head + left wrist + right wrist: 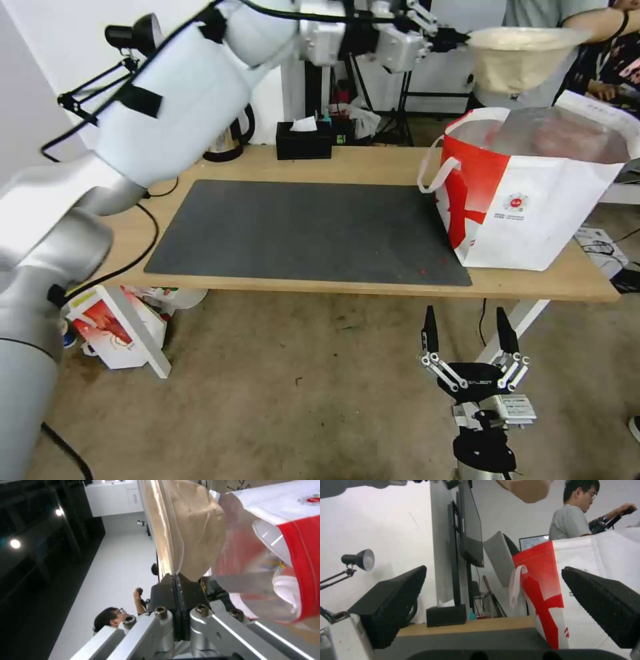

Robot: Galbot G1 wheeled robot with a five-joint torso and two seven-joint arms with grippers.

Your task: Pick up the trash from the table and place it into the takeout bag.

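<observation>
One beige bowl (517, 57) hung at 12 o'clock over the takeout bag (533, 200), left gripper (453, 39) pinching its rim; looked light, thin, flexy. Right gripper (470, 333) spread, below table (373, 163) edge

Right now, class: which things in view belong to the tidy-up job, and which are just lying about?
Part of the job:
- beige bowl, pinched at its rim by the left gripper above the bag
- takeout bag, open, on the table

Lying about:
- black tissue box
- desk lamp
- crayfish-print box on the floor

The right gripper waits open below the table edge.
</observation>
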